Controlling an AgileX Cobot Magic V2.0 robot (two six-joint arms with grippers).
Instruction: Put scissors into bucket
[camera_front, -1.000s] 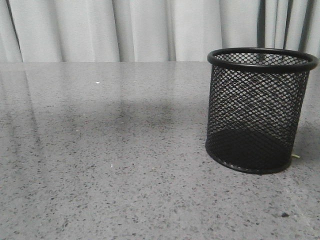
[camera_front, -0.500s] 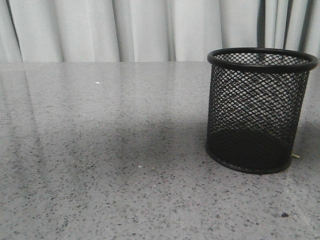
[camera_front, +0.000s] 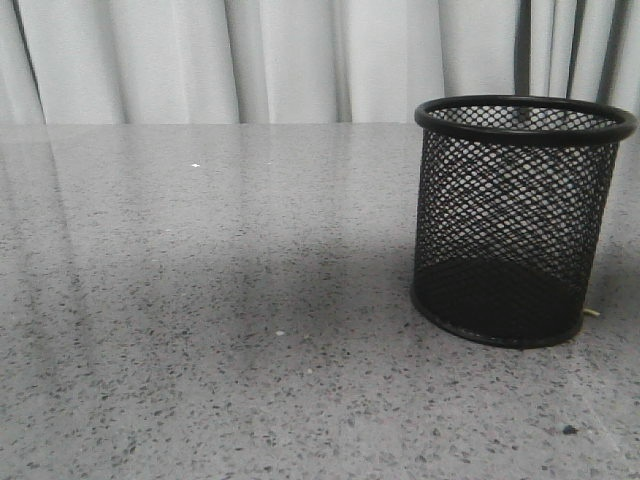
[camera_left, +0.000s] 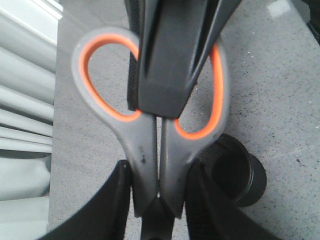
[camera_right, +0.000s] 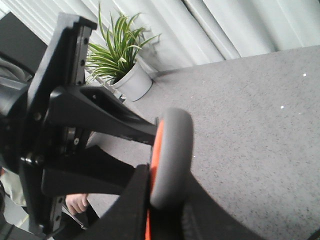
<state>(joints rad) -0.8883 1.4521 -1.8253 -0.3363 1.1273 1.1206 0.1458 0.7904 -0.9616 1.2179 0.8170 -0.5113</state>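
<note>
The scissors (camera_left: 150, 150), with grey handles and orange inner loops, hang in the air. My left gripper (camera_left: 159, 200) is shut on the neck just below the loops, one finger on each side. My right gripper (camera_right: 167, 200) is shut on the flat faces of the handles, which show edge-on as a grey and orange loop (camera_right: 170, 155). Its black fingers (camera_left: 165, 60) cover the loops' middle in the left wrist view. The blades are hidden. The black mesh bucket (camera_front: 520, 220) stands upright on the table at the right. It also shows beyond the handles (camera_left: 232, 170). Neither gripper shows in the front view.
The grey speckled table (camera_front: 200, 300) carries a broad shadow across its middle. Pale curtains (camera_front: 280, 60) hang behind it. A potted plant (camera_right: 122, 60) stands on the table's far corner, and the left arm's black body (camera_right: 55, 125) fills one side of the right wrist view.
In the front view the shadow on the table has spread wider and toward the front. The bucket has not moved.
</note>
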